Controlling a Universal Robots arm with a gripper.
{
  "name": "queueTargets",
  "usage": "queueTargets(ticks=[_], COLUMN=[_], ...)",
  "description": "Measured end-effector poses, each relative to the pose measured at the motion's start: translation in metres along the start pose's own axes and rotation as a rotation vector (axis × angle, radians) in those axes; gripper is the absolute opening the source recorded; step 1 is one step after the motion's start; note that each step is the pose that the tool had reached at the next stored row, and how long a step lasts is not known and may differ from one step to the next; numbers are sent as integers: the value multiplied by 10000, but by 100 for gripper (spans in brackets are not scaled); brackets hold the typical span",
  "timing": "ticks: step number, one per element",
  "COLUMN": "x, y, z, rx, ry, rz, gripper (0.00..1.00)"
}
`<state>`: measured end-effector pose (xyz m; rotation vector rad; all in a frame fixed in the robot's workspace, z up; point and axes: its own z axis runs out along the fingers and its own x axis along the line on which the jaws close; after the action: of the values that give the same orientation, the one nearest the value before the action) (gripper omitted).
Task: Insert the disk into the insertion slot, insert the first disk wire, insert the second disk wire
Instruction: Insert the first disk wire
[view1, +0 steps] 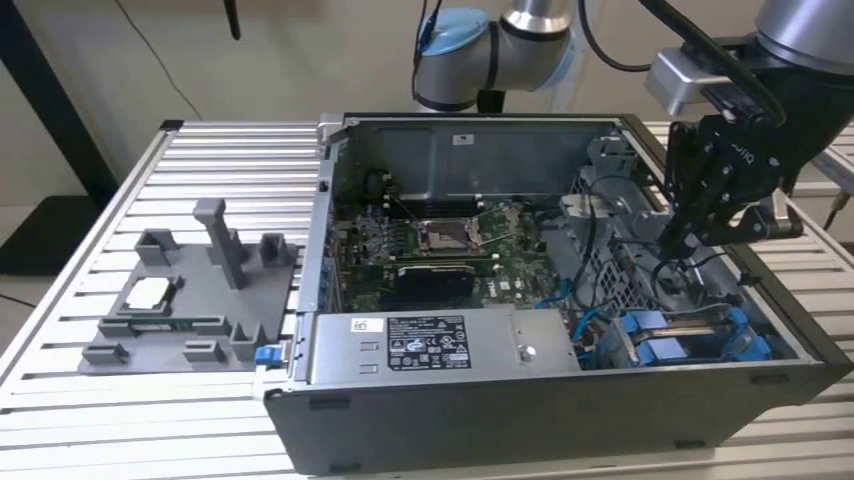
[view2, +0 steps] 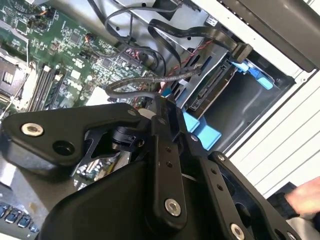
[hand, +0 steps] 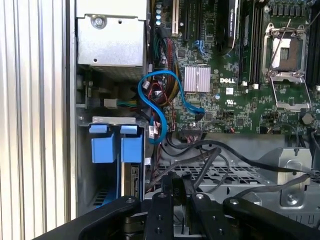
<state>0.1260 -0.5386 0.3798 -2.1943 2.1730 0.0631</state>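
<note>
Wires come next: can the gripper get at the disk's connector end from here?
Probably yes. The gripper hangs inside the open case close to the disk's connector end; only loose grey cables cross between them.

Exterior view: off the arm, elevated, angled down into the open computer case (view1: 534, 425), mid-range.
First wrist view: close, looks straight down past the gripper (hand: 178, 186) onto the motherboard (hand: 235, 85).
Second wrist view: close, oblique, facing the blue carrier tabs (view2: 202, 132).
All three views share the motherboard and the tabs.
</note>
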Motion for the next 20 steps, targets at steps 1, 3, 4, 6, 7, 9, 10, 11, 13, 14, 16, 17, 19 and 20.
queueTargets(ticks=[1, 3, 4, 6, 7, 9, 10, 11, 13, 14, 16, 17, 19, 20], x=[1, 5, 6, 8, 8, 12, 14, 15, 18, 19, 22, 24, 27, 28], y=[-6, -17, -22, -35, -40, -47, -50, -54, -65, -70, -80, -85, -95, -100], z=[6, 19, 25, 35, 41, 56, 63, 70, 83, 90, 104, 111, 125, 131], rx=[-1, -2, -3, -12, -17, -20, -20, -20, -21, -22, -22, -23, -24, -24], ry=[3, 7, 10, 46, 70, 84, 87, 91, 109, 118, 132, 138, 151, 162], rz=[1, 0, 0, 1, 1, 1, 1, 1, 0, 1, 1, 0, 0, 0], gripper=[19, 19, 19, 19, 19, 19, 19, 19, 19, 19, 19, 19, 19, 19])
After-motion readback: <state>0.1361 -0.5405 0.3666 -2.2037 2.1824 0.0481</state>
